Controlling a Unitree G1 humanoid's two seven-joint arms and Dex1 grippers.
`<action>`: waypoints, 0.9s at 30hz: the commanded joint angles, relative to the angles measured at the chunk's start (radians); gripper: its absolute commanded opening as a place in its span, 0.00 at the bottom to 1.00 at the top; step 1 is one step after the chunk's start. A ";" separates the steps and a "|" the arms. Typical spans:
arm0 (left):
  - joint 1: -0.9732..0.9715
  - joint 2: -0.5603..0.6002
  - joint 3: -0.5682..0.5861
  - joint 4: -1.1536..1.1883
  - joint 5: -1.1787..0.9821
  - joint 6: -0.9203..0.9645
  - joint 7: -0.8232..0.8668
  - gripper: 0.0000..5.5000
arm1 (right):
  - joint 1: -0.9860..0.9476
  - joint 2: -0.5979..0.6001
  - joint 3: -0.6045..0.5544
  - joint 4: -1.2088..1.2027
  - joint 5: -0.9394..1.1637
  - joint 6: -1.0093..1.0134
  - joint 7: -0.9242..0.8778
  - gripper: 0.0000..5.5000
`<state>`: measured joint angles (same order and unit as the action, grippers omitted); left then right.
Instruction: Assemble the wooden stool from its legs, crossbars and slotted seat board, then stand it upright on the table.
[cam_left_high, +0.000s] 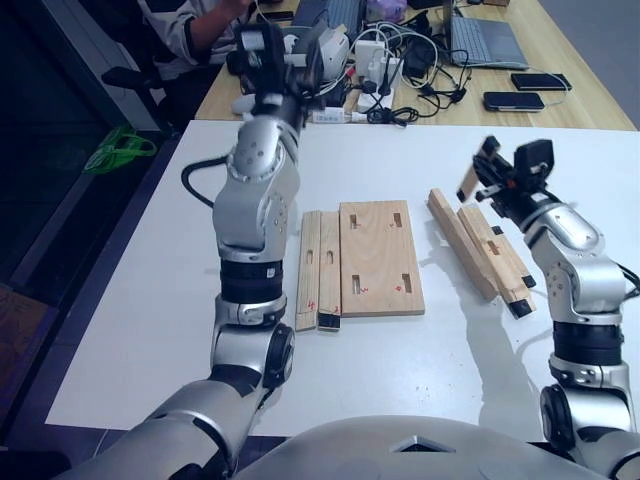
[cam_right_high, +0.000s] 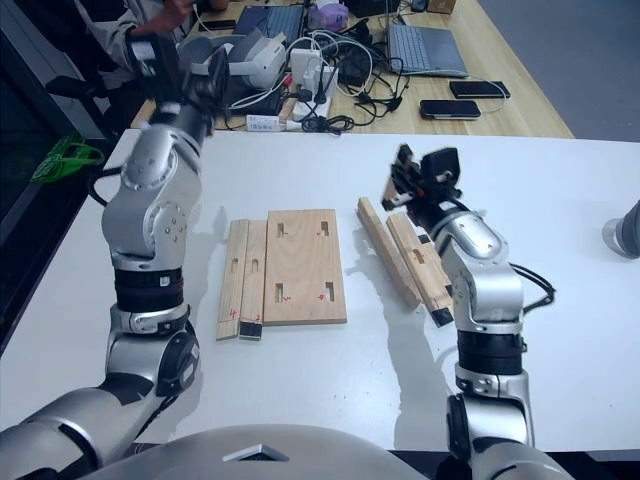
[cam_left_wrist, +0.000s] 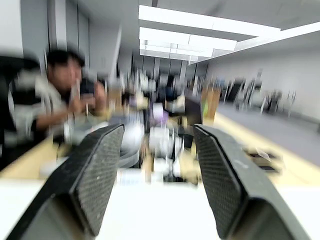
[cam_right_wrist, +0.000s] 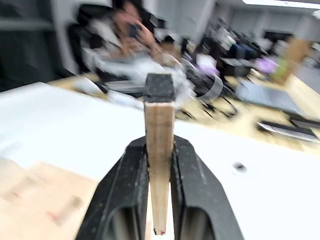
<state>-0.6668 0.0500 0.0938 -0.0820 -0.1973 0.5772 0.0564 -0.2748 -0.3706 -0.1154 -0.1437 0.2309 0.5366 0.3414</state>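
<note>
Your left gripper (cam_left_wrist: 159, 132) is high over the far left of the white table (cam_left_high: 150, 330), pointed toward the desk behind; its fingers (cam_left_wrist: 95, 175) stand about half open with nothing between them. Your right gripper (cam_right_wrist: 159, 150) is above the far right of the table, clamped on a short wooden piece (cam_right_wrist: 159, 115) that sticks out past the fingertips, dark end outward. The slotted seat board (cam_left_high: 380, 258) lies flat at mid-table, its four slots facing up. Two narrow slotted strips (cam_left_high: 318, 265) lie flat against its left edge, touching it and each other. Two longer bars (cam_left_high: 482, 250) lie side by side to the right of the board, angled and apart from it, the right one with a dark near end. In the way: your left arm's elbow stands just beside the strips on their left, and your right forearm hangs just right of the near ends of the two bars in the right eye view. Around the work: a wooden desk (cam_left_high: 590, 110) butts against the far table edge, carrying a laptop (cam_left_high: 480, 40), two phones (cam_left_high: 540, 80), a tangle of cables (cam_left_high: 400, 95) and a white headset (cam_right_high: 235, 55). A person (cam_left_high: 190, 25) sits at that desk's left end. A green object (cam_left_high: 120, 150) lies on the floor to the left. A grey object (cam_right_high: 625, 232) is cut off at the table's right edge; you cannot tell what it is.
</note>
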 joint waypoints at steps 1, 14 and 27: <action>0.007 -0.001 -0.013 -0.068 -0.020 0.102 -0.010 0.47 | -0.002 0.001 -0.008 0.012 -0.018 0.024 -0.033 0.07; -0.020 0.003 -0.006 -0.085 -0.011 0.162 -0.025 0.47 | -0.032 0.085 0.057 -0.007 0.055 0.167 -0.003 0.07; -0.032 0.008 -0.004 -0.072 -0.008 0.157 -0.030 0.47 | -0.034 0.084 0.074 -0.096 0.119 0.265 0.020 0.07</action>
<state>-0.6791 0.0486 0.0886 -0.1636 -0.2081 0.7269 0.0320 -0.2969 -0.2833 -0.0403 -0.2315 0.3390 0.7828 0.3604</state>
